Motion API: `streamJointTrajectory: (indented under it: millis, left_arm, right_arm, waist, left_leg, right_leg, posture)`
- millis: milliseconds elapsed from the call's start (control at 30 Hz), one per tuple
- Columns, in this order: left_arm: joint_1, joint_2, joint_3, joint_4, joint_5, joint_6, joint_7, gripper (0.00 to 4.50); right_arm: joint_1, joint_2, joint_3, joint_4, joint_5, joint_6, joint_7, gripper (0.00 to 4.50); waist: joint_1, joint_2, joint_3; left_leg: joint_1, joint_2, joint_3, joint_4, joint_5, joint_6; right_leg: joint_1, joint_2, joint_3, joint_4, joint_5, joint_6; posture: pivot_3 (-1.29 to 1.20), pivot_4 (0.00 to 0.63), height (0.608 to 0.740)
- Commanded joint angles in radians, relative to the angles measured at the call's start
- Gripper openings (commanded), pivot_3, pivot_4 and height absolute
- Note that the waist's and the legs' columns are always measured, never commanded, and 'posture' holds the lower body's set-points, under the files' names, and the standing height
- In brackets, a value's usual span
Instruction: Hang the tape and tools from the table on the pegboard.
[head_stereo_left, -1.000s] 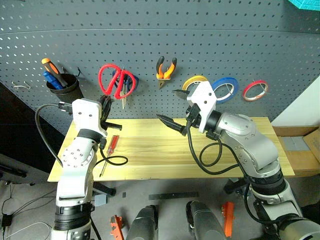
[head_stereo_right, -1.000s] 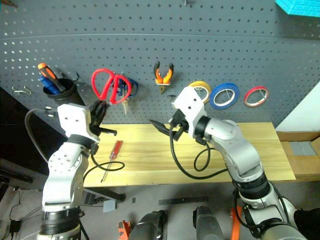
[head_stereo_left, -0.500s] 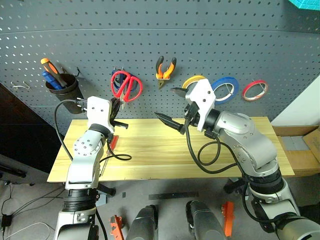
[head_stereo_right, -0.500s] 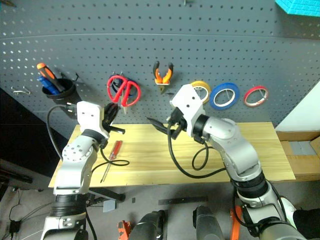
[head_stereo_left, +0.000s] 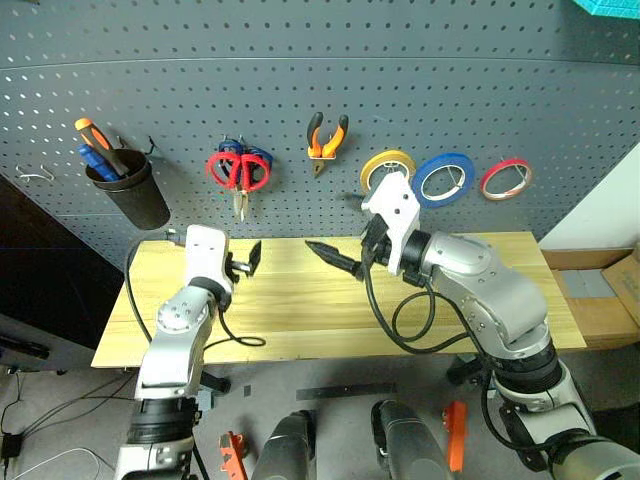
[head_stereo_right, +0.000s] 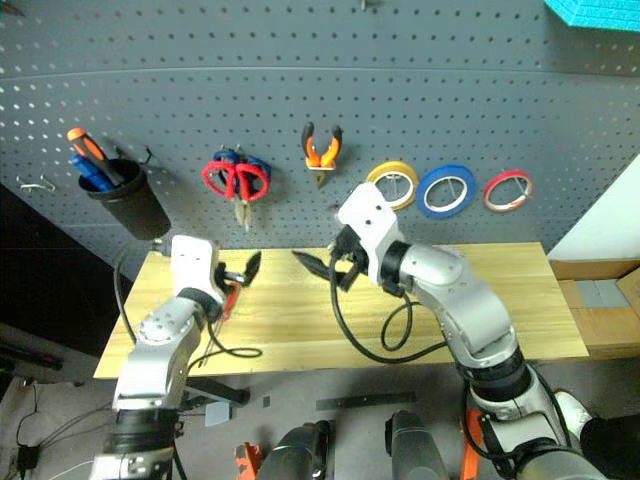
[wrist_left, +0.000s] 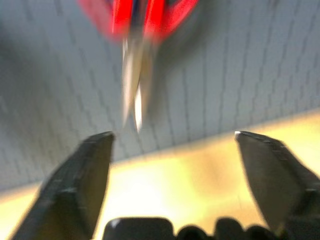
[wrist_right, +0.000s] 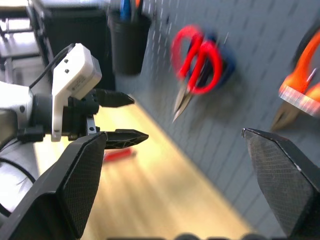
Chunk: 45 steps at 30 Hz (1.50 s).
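Now empty: left gripper (head_stereo_left: 243, 262) jaws are apart, red-handled scissors (head_stereo_left: 240, 172) released onto the pegboard (head_stereo_left: 200, 60).

Right gripper (head_stereo_left: 345, 255) jaws also wide, holding nothing, hovering over mid table (head_stereo_left: 300, 310). You've dropped the left arm from the board to just above the table, pointing roughly level at the board. Pliers (head_stereo_left: 327, 139) and blue tape (head_stereo_left: 444, 178) hang already. Red-handled screwdriver (head_stereo_right: 231, 298) lies on the table beside the left gripper; likely your next pick.

Blue tape (head_stereo_left: 443, 178), pliers (head_stereo_left: 327, 140) and red scissors (head_stereo_left: 240, 172) hang on pegboard (head_stereo_left: 300, 60); red screwdriver (head_stereo_right: 231, 300) lies on desk (head_stereo_left: 300, 310).
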Motion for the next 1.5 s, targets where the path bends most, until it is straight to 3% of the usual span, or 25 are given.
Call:
streamJointTrajectory:
  millis: [33, 267, 567, 733, 833, 900, 1133, 1333, 1500]
  left_arm:
    - [0.005, 0.01, 0.092, 0.022, -0.068, 0.144, 0.013, 4.42]
    - [-0.12, 0.101, 0.173, 0.232, -0.136, 0.321, -0.025, 4.42]
    - [-0.372, 0.186, 0.021, 0.776, -0.005, 0.131, -0.128, 4.42]
    - [-0.444, 0.185, -0.002, 0.956, 0.024, 0.069, -0.129, 4.42]
    - [-0.455, 0.182, -0.001, 0.997, 0.031, 0.063, -0.127, 3.87]
    - [-0.458, 0.183, 0.01, 1.01, 0.024, 0.065, -0.127, 3.23]
    - [-0.393, 0.198, 0.055, 0.855, -0.022, 0.15, -0.136, 0.86]
    - [-0.194, 0.189, 0.119, 0.456, -0.031, 0.195, -0.029, 0.85]
    - [-0.058, 0.138, 0.188, 0.126, -0.051, 0.169, 0.051, 0.85]
  right_arm:
    - [0.015, 0.025, 0.016, -0.062, 0.031, 0.161, -0.051, 4.5]
    - [-0.012, 0.117, 0.005, -0.09, 0.087, 0.448, -0.129, 4.5]
    - [-0.068, 0.159, 0.028, -0.045, 0.084, 0.491, -0.166, 4.5]
    - [-0.094, 0.161, 0.035, -0.022, 0.082, 0.475, -0.17, 4.5]
    - [-0.117, 0.162, 0.026, -0.006, 0.084, 0.471, -0.169, 4.5]
    - [-0.127, 0.16, 0.023, 0.001, 0.086, 0.469, -0.166, 4.5]
    - [-0.182, 0.128, 0.015, 0.001, 0.131, 0.443, -0.091, 4.5]
    - [-0.168, 0.061, 0.081, -0.067, 0.112, 0.155, 0.037, 4.5]
    - [-0.166, 0.046, 0.098, -0.037, 0.109, 0.043, 0.096, 4.5]
  waist:
    - [-0.005, 0.0, 0.0]
    - [-0.008, -0.006, 0.013]
    - [-0.012, -0.008, 0.03]
    - [-0.019, -0.01, 0.034]
    - [-0.024, -0.01, 0.034]
    - [-0.026, -0.01, 0.034]
    - [-0.036, -0.01, 0.034]
    - [-0.038, -0.01, 0.033]
    - [-0.024, -0.012, 0.032]
  left_leg:
    - [0.0, 0.0, -0.001, 0.0, 0.0, 0.0]
    - [0.0, 0.0, -0.003, 0.0, 0.0, 0.0]
    - [-0.002, -0.001, -0.002, -0.002, 0.0, 0.0]
    - [-0.011, 0.0, -0.001, -0.001, 0.0, 0.0]
    - [-0.014, 0.0, -0.001, -0.001, 0.0, 0.0]
    - [-0.014, 0.0, -0.001, -0.001, 0.0, 0.0]
    - [-0.014, 0.0, -0.001, -0.001, 0.0, 0.0]
    - [-0.016, 0.0, -0.001, -0.001, 0.0, -0.001]
    - [-0.016, 0.001, -0.003, -0.001, -0.001, -0.002]
  right_leg:
    - [0.0, 0.0, 0.0, 0.0, 0.0, 0.0]
    - [0.0, 0.0, -0.002, 0.001, 0.0, 0.0]
    - [-0.004, 0.0, -0.001, 0.0, -0.001, 0.0]
    - [-0.015, -0.001, 0.0, 0.002, 0.0, 0.0]
    - [-0.019, -0.002, 0.0, 0.003, 0.003, -0.005]
    - [-0.019, -0.002, 0.001, 0.003, 0.003, -0.005]
    - [-0.019, -0.002, 0.001, 0.003, 0.001, -0.002]
    - [-0.02, -0.002, 0.001, 0.002, 0.003, -0.005]
    - [-0.02, -0.002, -0.001, 0.002, 0.004, -0.006]
  posture:
    - [-0.13, 0.243, 0.74]
    - [-0.15, 0.285, 0.74]
    - [-0.19, 0.31, 0.74]
    - [-0.21, 0.3, 0.74]
    - [-0.21, 0.295, 0.74]
    - [-0.21, 0.292, 0.74]
    - [-0.18, 0.265, 0.74]
    - [-0.14, 0.242, 0.74]
    - [-0.09, 0.222, 0.74]
